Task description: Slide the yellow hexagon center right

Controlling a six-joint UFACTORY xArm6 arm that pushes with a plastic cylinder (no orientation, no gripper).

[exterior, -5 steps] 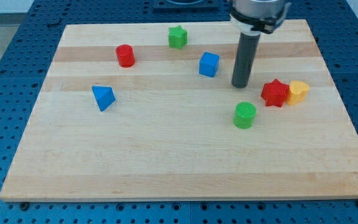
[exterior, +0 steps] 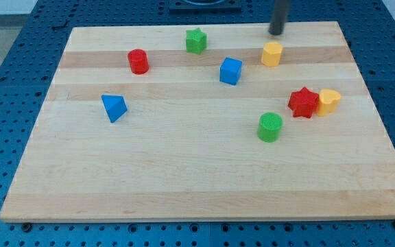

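Observation:
The yellow hexagon sits near the view's top, right of centre, just right of the blue cube. My tip is at the board's top edge, just above the yellow hexagon and slightly to its right, with a small gap between them. Only the lower end of the rod shows.
A second yellow block touches the red star at the view's right. A green cylinder lies below them to the left. A green star, a red cylinder and a blue triangular block lie to the left on the wooden board.
The rod has moved from beside the blue cube to the view's top edge. The yellow hexagon, hidden behind the rod before, now shows. The other blocks have not moved.

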